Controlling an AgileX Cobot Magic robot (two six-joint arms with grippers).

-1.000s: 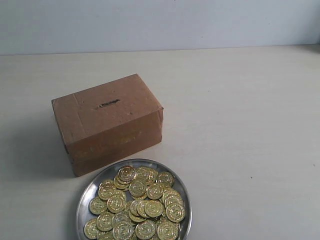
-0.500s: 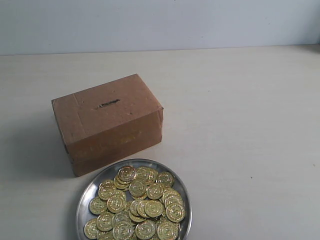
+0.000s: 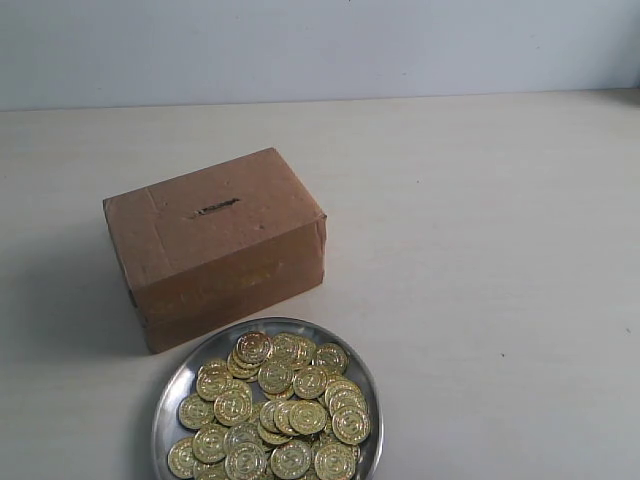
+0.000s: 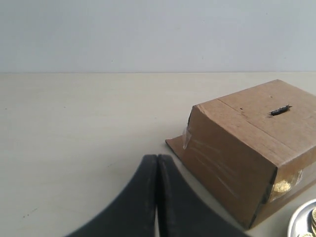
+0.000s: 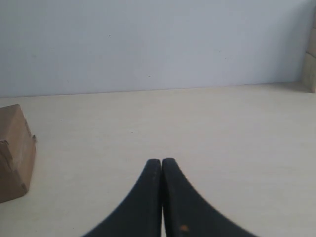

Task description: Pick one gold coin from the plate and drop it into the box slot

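Observation:
A shiny silver plate point(image 3: 178, 382) heaped with several gold coins point(image 3: 270, 410) sits at the near edge of the exterior view. Just behind it stands the brown cardboard box point(image 3: 215, 245), its dark slot point(image 3: 216, 209) on top. Neither arm shows in the exterior view. In the left wrist view my left gripper point(image 4: 157, 159) is shut and empty, a short way from the box point(image 4: 247, 153); the slot point(image 4: 280, 110) and the plate's rim point(image 4: 301, 222) show. My right gripper point(image 5: 161, 162) is shut on nothing over bare table, with a box corner point(image 5: 15, 153) off to one side.
The pale table point(image 3: 480, 250) stretches to a light wall at the back. A loose flap point(image 4: 174, 145) juts from the box's foot on the left gripper's side. A pale wooden edge point(image 5: 311, 59) shows at the border of the right wrist view.

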